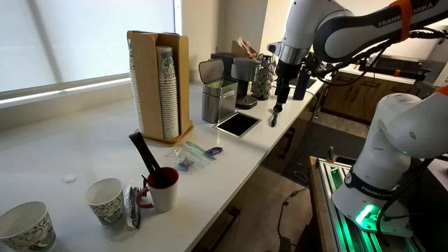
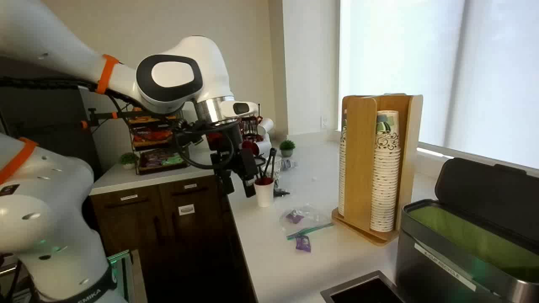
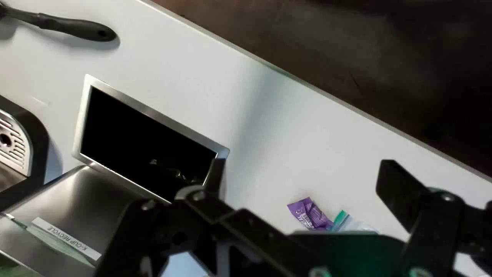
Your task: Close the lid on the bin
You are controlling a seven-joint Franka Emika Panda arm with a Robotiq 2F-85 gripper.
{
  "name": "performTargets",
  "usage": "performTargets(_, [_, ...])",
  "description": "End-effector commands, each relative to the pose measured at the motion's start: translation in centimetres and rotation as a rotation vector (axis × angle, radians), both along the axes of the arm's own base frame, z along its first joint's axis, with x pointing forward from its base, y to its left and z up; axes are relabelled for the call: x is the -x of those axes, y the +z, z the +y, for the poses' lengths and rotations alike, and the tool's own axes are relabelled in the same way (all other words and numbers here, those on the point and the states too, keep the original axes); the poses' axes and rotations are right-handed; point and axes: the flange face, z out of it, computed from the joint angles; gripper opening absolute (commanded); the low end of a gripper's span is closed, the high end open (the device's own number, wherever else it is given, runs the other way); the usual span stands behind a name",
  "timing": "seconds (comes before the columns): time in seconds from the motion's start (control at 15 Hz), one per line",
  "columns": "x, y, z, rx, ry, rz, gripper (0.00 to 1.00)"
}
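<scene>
Silver-grey metal makes up the bin (image 1: 219,106), which stands upright on the tabletop (image 1: 101,147), with a white label (image 3: 67,237) reading K-CUP RECYCLE on its side. Its dark grey lid (image 2: 488,198) is up, tilted back at the hinge, so the bin's green inside shows in both exterior views. The gripper (image 3: 303,173) hangs above the tabletop, apart from the lid, its jaws spread wide in the wrist view. Just beside the bin, a metal frame (image 3: 157,117) borders a dark rectangular opening (image 3: 134,138). In an exterior view the bin stands between a coffee machine (image 1: 245,71), with a pod rack (image 1: 262,84) next to it, and a wooden holder (image 1: 148,80) stacked with paper cups (image 1: 168,101). Near the tabletop's edge lies a tool (image 3: 80,29) with a dark handle. A clear bag (image 2: 315,215) lies near the holder; one purple packet (image 2: 303,243) is just beside it, and another shows at the bag, in it or under it, I cannot tell. Farther along stand a mug (image 1: 168,197), white outside and red inside, with black utensils (image 1: 143,150) in it, and two loose cups (image 1: 110,211), a wrapped black item (image 1: 133,206) lying between the mug and the nearer cup.
</scene>
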Motion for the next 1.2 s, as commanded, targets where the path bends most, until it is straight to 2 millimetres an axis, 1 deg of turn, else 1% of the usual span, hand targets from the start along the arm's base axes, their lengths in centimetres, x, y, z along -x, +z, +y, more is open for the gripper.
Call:
performTargets(0.0, [0.0,-0.1,0.0,-0.001,0.000,0.005,1.00])
performTargets(0.13, [-0.8,0.4,0.0,-0.056,-0.011,-0.046,1.00])
performTargets(0.27, [-2.5,2.1,-1.0,-0.114,-0.059,-0.128,1.00])
performTargets(0.33, [-3.5,3.3,-1.8,-0.138,-0.080,-0.179,1.00])
performTargets(0.4, [-4.0,4.3,-2.5,-0.156,-0.097,-0.222,1.00])
performTargets(0.47, [-5.1,5.5,-3.5,-0.181,-0.113,-0.263,1.00])
performTargets(0.53, [-5.8,6.4,-4.2,-0.198,-0.131,-0.296,1.00])
performTargets(0.73, [-8.9,9.5,-6.9,-0.261,-0.160,-0.367,1.00])
performTargets(0.8, [-9.4,10.3,-7.8,-0.280,-0.171,-0.377,1.00])
performTargets(0.87, [-10.6,11.2,-8.7,-0.299,-0.179,-0.387,1.00])
performTargets(0.93, [-11.4,11.9,-9.7,-0.315,-0.193,-0.404,1.00])
performTargets(1.0, [-12.6,12.9,-11.2,-0.336,-0.227,-0.413,1.00])
performTargets(1.07, [-13.0,13.4,-12.2,-0.359,-0.259,-0.420,1.00])
performTargets(1.13, [-13.9,14.0,-13.3,-0.370,-0.319,-0.435,1.00])
